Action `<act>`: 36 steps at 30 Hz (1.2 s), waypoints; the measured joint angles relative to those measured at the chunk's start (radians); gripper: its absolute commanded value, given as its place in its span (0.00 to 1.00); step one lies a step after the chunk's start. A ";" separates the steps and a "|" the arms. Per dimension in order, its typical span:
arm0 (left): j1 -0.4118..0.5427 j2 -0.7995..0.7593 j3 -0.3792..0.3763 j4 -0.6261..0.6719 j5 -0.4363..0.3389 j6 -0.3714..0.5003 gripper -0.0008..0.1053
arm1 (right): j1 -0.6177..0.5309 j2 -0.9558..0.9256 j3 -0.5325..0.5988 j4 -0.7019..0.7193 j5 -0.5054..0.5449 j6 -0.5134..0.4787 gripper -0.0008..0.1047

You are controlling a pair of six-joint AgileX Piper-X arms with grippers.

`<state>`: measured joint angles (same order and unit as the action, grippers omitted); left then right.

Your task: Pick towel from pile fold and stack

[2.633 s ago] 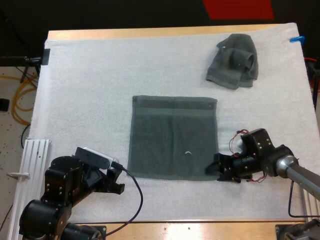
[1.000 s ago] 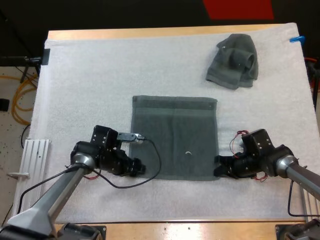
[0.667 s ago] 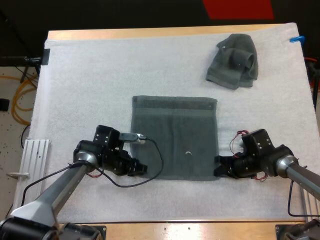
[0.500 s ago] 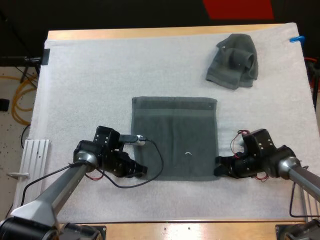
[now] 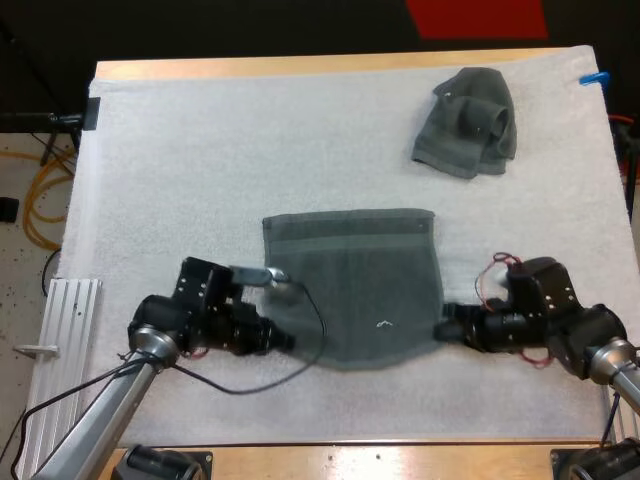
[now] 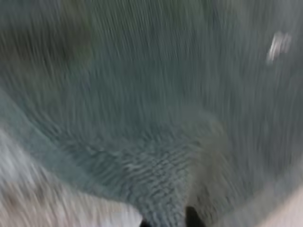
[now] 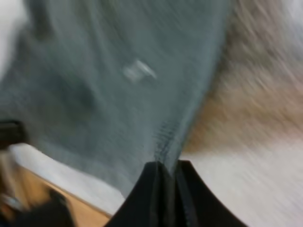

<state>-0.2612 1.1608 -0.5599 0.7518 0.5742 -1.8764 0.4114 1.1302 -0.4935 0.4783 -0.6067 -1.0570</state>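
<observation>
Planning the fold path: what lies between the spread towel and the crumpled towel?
Bare white mat, in the high view; the spread towel and the crumpled towel lie apart, with nothing else between them.

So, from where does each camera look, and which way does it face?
High view: behind the arms, facing forward and down over the white mat; both arms show, left fingers and right fingers at near corners of the spread towel; crumpled towel beyond.
Left wrist view: on my left arm, facing into the spread towel; dark fingertips pinch fabric.
Right wrist view: on my right arm, facing along the towel's edge; black fingers clamp it.
Shared: all three show the spread towel and its small white tag.
</observation>
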 measured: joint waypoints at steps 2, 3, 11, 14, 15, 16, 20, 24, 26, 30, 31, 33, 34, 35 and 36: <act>0.039 0.007 0.000 -0.070 0.036 -0.032 0.01 | 0.000 0.034 0.000 -0.106 0.001 0.086 0.01; 0.062 0.016 0.000 -0.111 0.058 -0.049 0.01 | 0.000 0.059 0.000 -0.159 0.001 0.130 0.01; 0.213 0.165 0.000 -0.405 0.235 -0.161 0.01 | 0.000 0.311 -0.079 -0.545 0.085 0.332 0.01; 0.245 0.236 0.000 -0.485 0.274 -0.197 0.01 | 0.000 0.376 -0.138 -0.591 0.136 0.342 0.01; 0.253 0.256 0.000 -0.510 0.285 -0.208 0.01 | 0.000 0.391 -0.153 -0.597 0.152 0.344 0.01; 0.259 0.272 0.000 -0.537 0.295 -0.219 0.01 | 0.000 0.407 -0.168 -0.600 0.169 0.347 0.01; 0.262 0.318 -0.002 -0.608 0.311 -0.242 0.01 | 0.000 0.435 -0.184 -0.600 0.245 0.357 0.01; 0.262 0.343 -0.022 -0.630 0.314 -0.246 0.01 | 0.000 0.435 -0.183 -0.593 0.325 0.362 0.01; 0.262 0.347 -0.037 -0.650 0.313 -0.248 0.01 | 0.000 0.435 -0.183 -0.593 0.348 0.362 0.01; 0.262 0.347 -0.066 -0.671 0.313 -0.248 0.01 | 0.000 0.435 -0.183 -0.593 0.385 0.362 0.01; 0.262 0.347 -0.072 -0.673 0.313 -0.248 0.01 | 0.000 0.435 -0.183 -0.593 0.394 0.362 0.01; 0.262 0.347 -0.079 -0.676 0.313 -0.248 0.01 | 0.000 0.435 -0.183 -0.593 0.412 0.362 0.01; 0.262 0.347 -0.081 -0.679 0.313 -0.248 0.01 | 0.000 0.435 -0.183 -0.593 0.419 0.362 0.01; 0.262 0.347 -0.081 -0.681 0.313 -0.248 0.01 | 0.000 0.435 -0.183 -0.593 0.424 0.362 0.01; 0.262 0.351 -0.080 -0.684 0.310 -0.248 0.01 | 0.000 0.435 -0.183 -0.593 0.431 0.362 0.01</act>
<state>0.0013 1.5113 -0.6404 0.0674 0.8846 -2.1245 0.4114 1.5657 -0.6769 -0.1148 -0.1759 -0.6954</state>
